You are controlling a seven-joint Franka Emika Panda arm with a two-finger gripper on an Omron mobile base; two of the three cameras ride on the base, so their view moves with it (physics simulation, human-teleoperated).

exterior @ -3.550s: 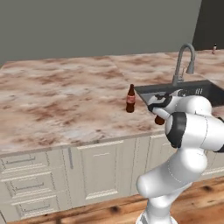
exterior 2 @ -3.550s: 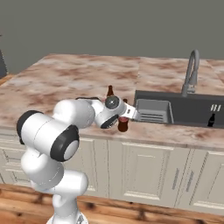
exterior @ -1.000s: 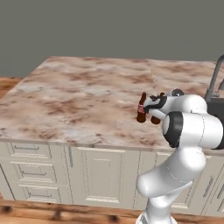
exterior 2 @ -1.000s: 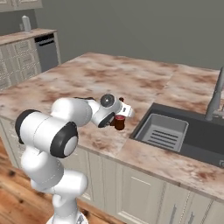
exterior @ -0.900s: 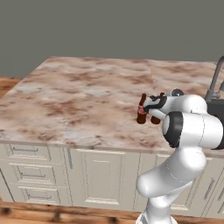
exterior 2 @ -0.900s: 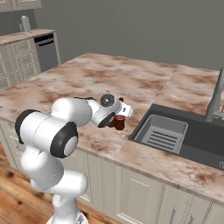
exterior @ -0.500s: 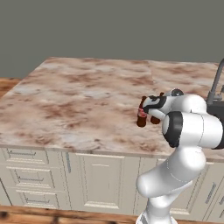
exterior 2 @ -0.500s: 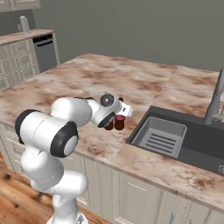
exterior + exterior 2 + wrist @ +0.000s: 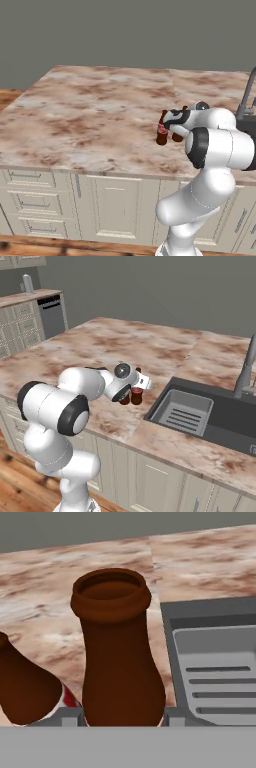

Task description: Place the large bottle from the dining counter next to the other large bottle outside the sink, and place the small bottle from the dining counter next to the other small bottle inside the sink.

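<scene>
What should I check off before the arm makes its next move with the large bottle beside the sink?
1. Claw around the held bottle: ok, the neck stands between its tips.
2. Held bottle upright: ok, in the hand view.
3. Second bottle beside it: ok, close on one side; touching or apart, cannot tell.
4. Bottles outside the sink: ok, both stand over the dining counter near the basin's edge.
5. Held bottle resting on the stone: cannot tell, its base is hidden.
6. Claw released: not ok, it is closed on the neck.
</scene>
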